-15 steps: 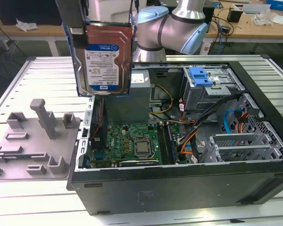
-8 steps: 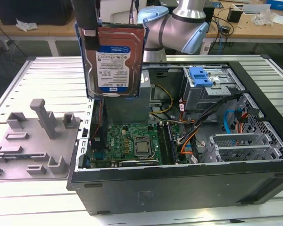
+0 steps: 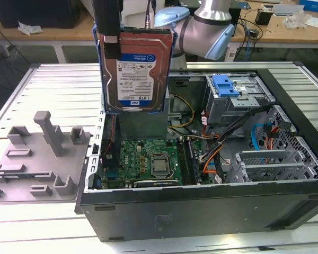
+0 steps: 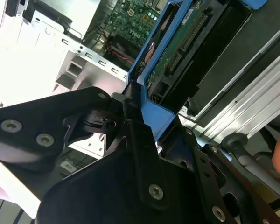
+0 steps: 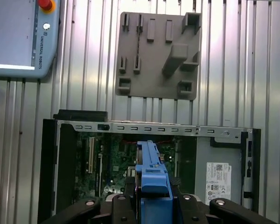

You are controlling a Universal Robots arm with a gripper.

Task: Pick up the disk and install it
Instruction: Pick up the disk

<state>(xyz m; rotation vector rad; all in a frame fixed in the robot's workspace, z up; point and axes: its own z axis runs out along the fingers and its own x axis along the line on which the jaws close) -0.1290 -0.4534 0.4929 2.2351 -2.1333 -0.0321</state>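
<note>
Pincer (image 3: pixel 111 45): upper centre of the exterior view. Its black fingers (image 3: pixel 108 32) are clamped on the disk (image 3: pixel 137 69), one finger lying over an upper corner of the labelled face.
Arm (image 3: pixel 209 24): grey tube with pale-blue joint caps, at the top of the exterior view, to the right of the pincer.
Disk: held upright in the air, white-and-blue label towards the exterior camera, clear of the tabletop (image 3: pixel 58 79) and above the open case (image 3: pixel 201 211). In the first wrist view it appears edge-on between the two fingers, over the motherboard (image 5: pixel 112 161).
Blue rail frame (image 5: pixel 151 170): runs along the disk's edges. In both wrist views the fingers sit on either side of it.
Case: black tower lying on its side with the panel off, at the centre and right of the exterior view.
Motherboard (image 3: pixel 148 159): green, on the case floor, below the disk in the exterior frame. It carries a square processor socket (image 3: pixel 160 166).
Grey box (image 3: pixel 143 126): inside the case, directly behind the disk's lower edge in the exterior view.
Drive cage (image 3: pixel 217 108): bare metal, right of centre in the exterior view, topped by a blue bracket (image 3: pixel 225 84). It is apart from the disk.
Cables (image 3: pixel 212 153): orange, black and yellow, between the motherboard and the cage.
Fixture plate (image 3: pixel 40 153): grey moulded plate, lower left of the exterior view, just beside the case.
Tabletop: ribbed metal, carrying the case and the plate.
Pendant (image 5: pixel 18 42): grey, with a red button, on the tabletop apart from the plate.
</note>
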